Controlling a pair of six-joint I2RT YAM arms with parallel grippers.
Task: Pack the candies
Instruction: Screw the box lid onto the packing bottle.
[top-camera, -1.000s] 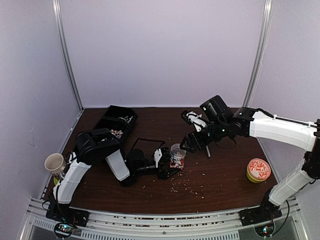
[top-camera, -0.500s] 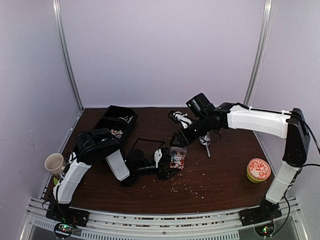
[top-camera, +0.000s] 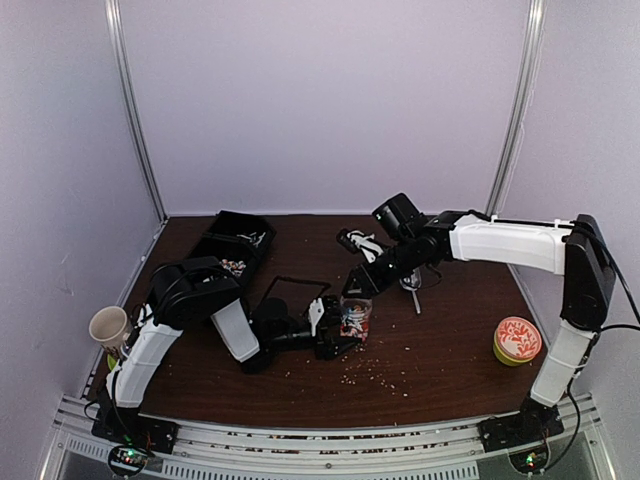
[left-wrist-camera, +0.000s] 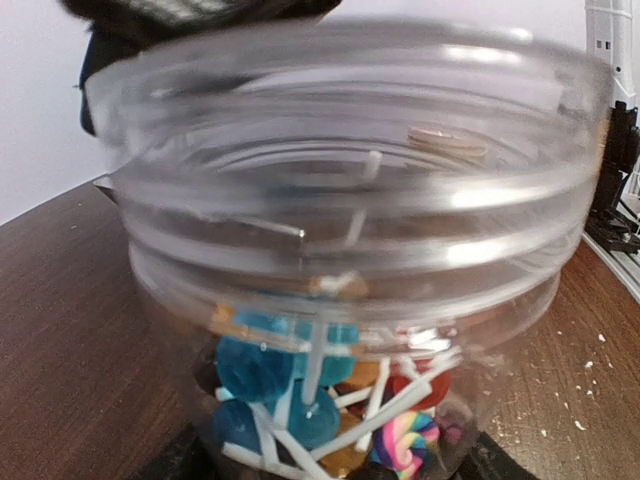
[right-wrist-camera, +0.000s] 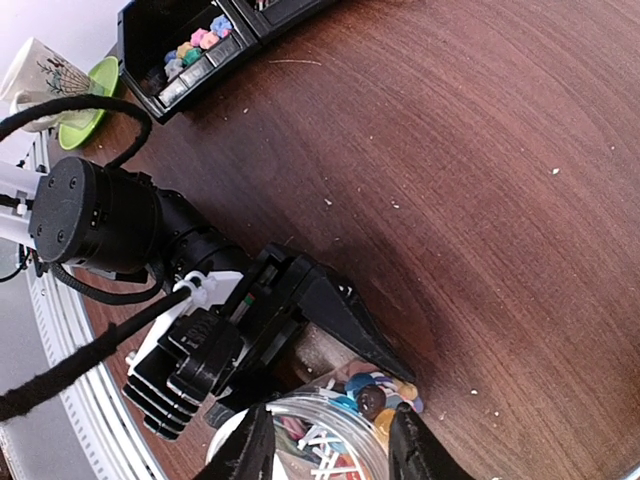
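Observation:
A clear plastic jar (top-camera: 356, 318) stands on the table, part full of candies (left-wrist-camera: 300, 375): blue round ones, white sticks and a rainbow swirl. My left gripper (top-camera: 340, 335) holds the jar's base, part open; in the left wrist view (left-wrist-camera: 335, 465) only its black finger edges show at the bottom corners. My right gripper (top-camera: 358, 287) hovers just over the jar's mouth, open, with nothing seen between its fingers (right-wrist-camera: 250, 445). In the right wrist view the jar (right-wrist-camera: 330, 445) lies between them. More coloured candies (right-wrist-camera: 195, 45) sit in a black tray (top-camera: 240, 235).
A paper cup (top-camera: 109, 325) on a green saucer (right-wrist-camera: 85, 105) stands at the far left edge. A round green tub with an orange lid (top-camera: 517, 340) sits at the right. A small tool (top-camera: 414, 292) lies behind the jar. Pale crumbs (top-camera: 375, 372) are scattered in front.
My right gripper has swung left from beside the jar to over its mouth and come slightly lower. The left gripper and jar have stayed put.

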